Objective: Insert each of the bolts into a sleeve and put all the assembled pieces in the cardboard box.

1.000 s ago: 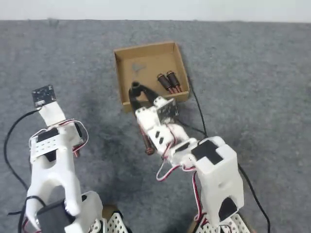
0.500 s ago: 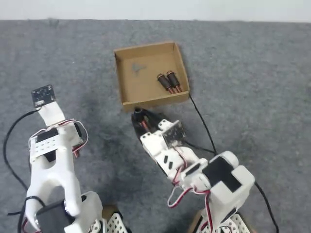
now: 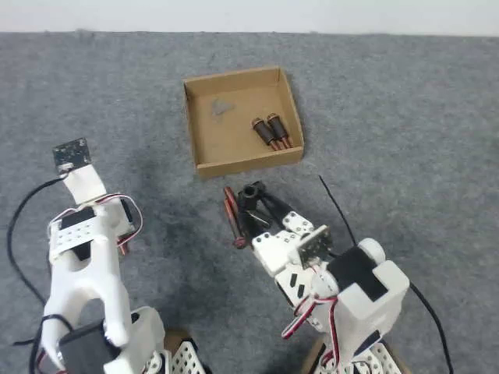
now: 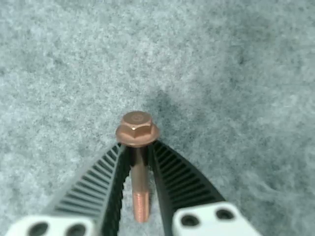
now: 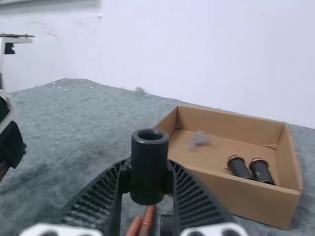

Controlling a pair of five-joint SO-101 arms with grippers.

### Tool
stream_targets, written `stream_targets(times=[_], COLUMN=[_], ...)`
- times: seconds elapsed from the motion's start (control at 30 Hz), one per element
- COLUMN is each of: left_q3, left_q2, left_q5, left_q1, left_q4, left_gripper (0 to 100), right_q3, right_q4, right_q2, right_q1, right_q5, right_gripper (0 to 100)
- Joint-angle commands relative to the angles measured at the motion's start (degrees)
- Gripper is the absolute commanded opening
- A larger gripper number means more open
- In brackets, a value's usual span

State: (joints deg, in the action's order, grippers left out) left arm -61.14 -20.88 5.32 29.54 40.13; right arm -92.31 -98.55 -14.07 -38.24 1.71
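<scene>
My right gripper (image 3: 253, 201) is shut on a black sleeve (image 3: 251, 193), held upright above the carpet just in front of the cardboard box (image 3: 204, 117). From the right wrist, the sleeve (image 5: 149, 164) stands between the ribbed jaws with its open end up. Copper bolts (image 3: 232, 216) lie on the carpet beside and below that gripper. Two assembled pieces (image 3: 270, 131) lie in the box's right half. My left gripper (image 4: 138, 147) is shut on a copper bolt (image 4: 137, 130), hex head past the tips, over bare carpet.
The left arm (image 3: 82, 241) stands at the table's left side, well apart from the box. A black cable (image 3: 331, 204) trails across the carpet right of the right arm. In the right wrist view a white wall (image 5: 206, 49) rises behind the box (image 5: 236, 192).
The right arm has pulled back from the box's front edge toward its base, carrying the sleeve and keeping it upright. The bolts on the carpet are now uncovered. The left arm has not moved.
</scene>
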Motion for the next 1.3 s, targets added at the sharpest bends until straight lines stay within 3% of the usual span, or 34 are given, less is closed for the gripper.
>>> stream_targets(times=[0.0, 0.2, 0.7, 1.27], left_q3=[0.75, 1.63, 12.00, 3.03], left_q2=[-3.16, -3.60, -4.31, -41.32], left_q5=[-0.62, -0.35, -0.35, -0.18], left_q1=[-0.44, -0.62, -14.24, -31.03], left_q4=[-1.85, -2.55, -15.47, -16.70], left_gripper=[1, 1, 1, 1], right_q3=[-1.49, -1.41, -1.41, -1.41], right_q4=[-2.15, -1.89, -1.71, -1.71], right_q2=[0.04, -0.13, -0.22, -0.22], right_q1=[2.68, 1.80, 1.71, 1.54], right_q5=[0.53, 0.62, 0.44, 0.44], right_gripper=[0.6, 0.6, 0.6, 0.6])
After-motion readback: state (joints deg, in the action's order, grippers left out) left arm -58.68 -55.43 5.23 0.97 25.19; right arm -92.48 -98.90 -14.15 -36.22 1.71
